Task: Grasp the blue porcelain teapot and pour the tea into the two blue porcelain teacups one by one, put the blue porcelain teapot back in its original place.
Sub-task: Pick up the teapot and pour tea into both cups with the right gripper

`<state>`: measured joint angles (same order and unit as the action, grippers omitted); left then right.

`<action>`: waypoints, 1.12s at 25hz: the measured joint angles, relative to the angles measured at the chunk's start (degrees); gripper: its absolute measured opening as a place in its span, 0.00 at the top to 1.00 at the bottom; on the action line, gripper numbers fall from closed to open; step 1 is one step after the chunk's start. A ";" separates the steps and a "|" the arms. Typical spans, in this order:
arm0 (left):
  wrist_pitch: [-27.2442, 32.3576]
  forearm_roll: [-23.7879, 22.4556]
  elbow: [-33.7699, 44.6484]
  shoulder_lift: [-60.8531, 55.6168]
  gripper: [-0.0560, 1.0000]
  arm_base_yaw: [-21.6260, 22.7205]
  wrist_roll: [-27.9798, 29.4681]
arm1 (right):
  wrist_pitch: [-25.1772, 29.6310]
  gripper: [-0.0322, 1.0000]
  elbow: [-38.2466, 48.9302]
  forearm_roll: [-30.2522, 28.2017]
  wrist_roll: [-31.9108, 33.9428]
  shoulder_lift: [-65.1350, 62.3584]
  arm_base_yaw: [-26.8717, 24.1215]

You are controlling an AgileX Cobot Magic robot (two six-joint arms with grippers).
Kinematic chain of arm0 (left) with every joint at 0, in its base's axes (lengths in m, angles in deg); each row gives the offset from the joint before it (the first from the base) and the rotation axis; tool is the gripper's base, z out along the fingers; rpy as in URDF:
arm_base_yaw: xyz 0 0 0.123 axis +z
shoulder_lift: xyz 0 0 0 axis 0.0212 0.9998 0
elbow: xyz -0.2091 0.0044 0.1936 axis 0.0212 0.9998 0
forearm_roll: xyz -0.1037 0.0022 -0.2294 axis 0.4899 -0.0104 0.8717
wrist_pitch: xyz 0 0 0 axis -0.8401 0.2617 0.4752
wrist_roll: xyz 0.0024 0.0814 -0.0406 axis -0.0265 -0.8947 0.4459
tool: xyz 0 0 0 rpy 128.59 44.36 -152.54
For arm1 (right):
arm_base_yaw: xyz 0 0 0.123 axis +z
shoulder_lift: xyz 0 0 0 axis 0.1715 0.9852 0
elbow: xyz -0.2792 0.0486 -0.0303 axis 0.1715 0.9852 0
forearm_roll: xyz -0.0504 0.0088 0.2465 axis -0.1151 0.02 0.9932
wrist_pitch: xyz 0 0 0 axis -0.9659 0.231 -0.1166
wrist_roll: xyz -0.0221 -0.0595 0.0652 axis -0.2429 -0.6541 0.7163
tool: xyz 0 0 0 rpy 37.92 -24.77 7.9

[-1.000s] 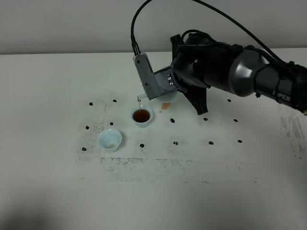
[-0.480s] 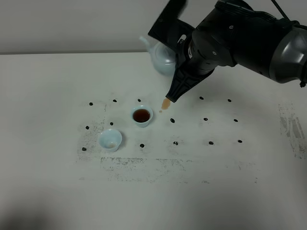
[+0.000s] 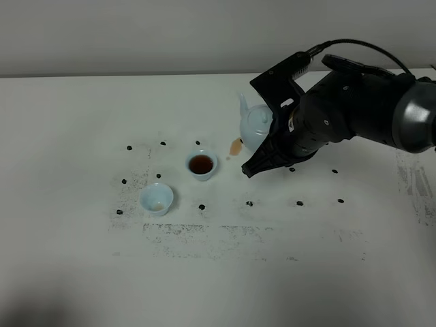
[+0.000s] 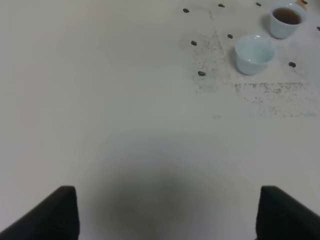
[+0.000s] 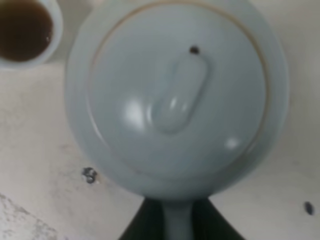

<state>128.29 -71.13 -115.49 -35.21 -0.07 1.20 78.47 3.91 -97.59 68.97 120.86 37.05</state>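
Observation:
The blue porcelain teapot [image 3: 255,127] is upright, just right of the two blue porcelain teacups, low over or on the table; I cannot tell which. My right gripper [image 3: 274,138] is shut on its loop handle [image 5: 176,223]. The right wrist view looks straight down on the lid [image 5: 177,92]. The far teacup [image 3: 201,164] holds dark tea and also shows in the right wrist view [image 5: 24,28]. The near teacup [image 3: 157,199] holds only a trace of liquid. My left gripper [image 4: 167,215] is open and empty, well away from both cups [image 4: 255,52] [image 4: 286,19].
A small brown tea spill [image 3: 235,147] lies on the white table between the filled cup and the teapot. Black dot marks [image 3: 249,203] and grey scuffs dot the tabletop around the cups. The right arm's bulk [image 3: 354,116] hangs over the right side.
The teapot stopped pouring over the far cup, swung up and back, then came down upright to the right of that cup. The cups have not moved.

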 joint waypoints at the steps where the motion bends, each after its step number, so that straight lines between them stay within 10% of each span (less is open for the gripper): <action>1: 0.00 0.00 0.00 0.00 0.26 0.00 0.00 | -1.14 0.89 0.53 0.78 0.04 0.50 -0.07; 28: 0.00 0.00 0.00 0.00 0.26 0.00 -0.05 | -1.57 0.90 2.11 1.16 -5.24 2.21 0.86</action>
<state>128.29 -71.13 -115.49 -35.21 -0.07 1.15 76.90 6.03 -96.43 63.73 123.08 37.91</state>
